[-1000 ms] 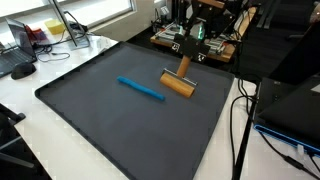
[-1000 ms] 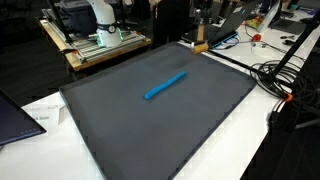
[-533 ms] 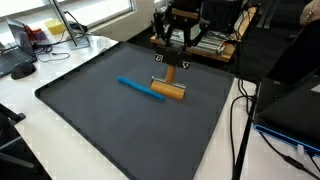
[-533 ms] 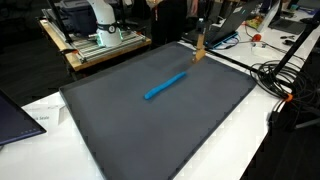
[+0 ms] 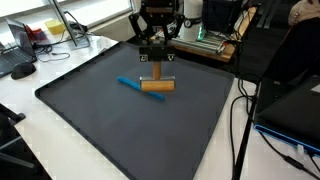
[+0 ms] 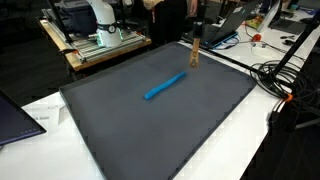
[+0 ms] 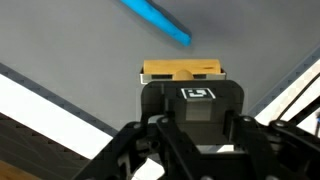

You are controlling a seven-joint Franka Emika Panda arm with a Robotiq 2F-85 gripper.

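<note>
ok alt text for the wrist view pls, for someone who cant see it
The end effector grips a wooden tool, seen from above over a dark grey mat. A blue pen lies on the mat just beyond it, and a white table edge runs across the lower left.

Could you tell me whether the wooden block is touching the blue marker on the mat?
Apart. The wrist view shows a strip of grey mat between the wooden block and the blue marker.

Arm [image 5: 157, 22] raised and near vertical, wrist straight down, jaws tight on the wooden tool [image 5: 157, 85].
</note>
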